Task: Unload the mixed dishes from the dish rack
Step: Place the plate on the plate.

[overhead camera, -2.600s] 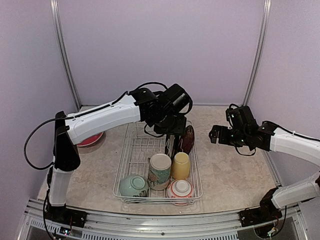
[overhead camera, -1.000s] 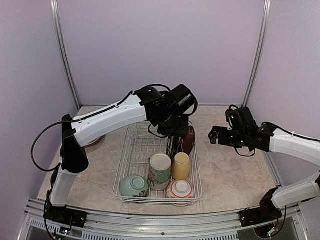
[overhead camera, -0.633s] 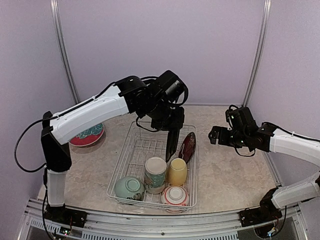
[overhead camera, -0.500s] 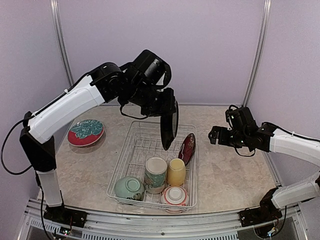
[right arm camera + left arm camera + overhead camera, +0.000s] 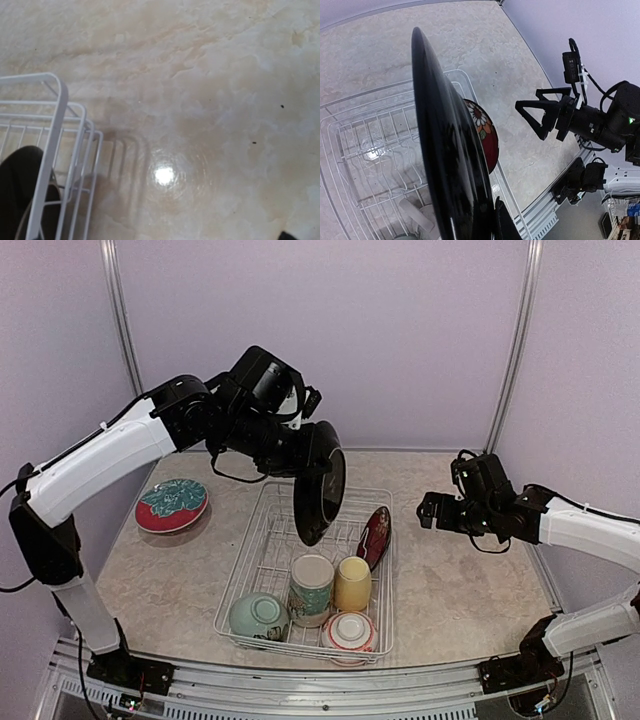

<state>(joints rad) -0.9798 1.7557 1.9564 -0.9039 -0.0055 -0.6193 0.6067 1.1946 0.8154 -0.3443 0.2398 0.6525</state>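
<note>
Rack: white wire-grid dish rack (image 5: 268, 540) on marbled table (image 5: 450, 580), mostly cut off in right wrist view.
Plate: dark-rimmed ceramic plate (image 5: 320, 483), edge-on above rack, face unreadable.
Left gripper (image 5: 308, 440): pinching plate's rim, fingertips mostly hidden.
Right gripper (image 5: 432, 510): spread, empty, beside rack.

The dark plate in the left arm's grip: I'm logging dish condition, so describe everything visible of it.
The round, glossy black plate, ceramic by its look, hangs nearly on edge, slightly tilted, above the far half of the white wire dish rack, touching no dish. Only the left tool touches it, shut on its upper rim. No chips or cracks show.
</note>
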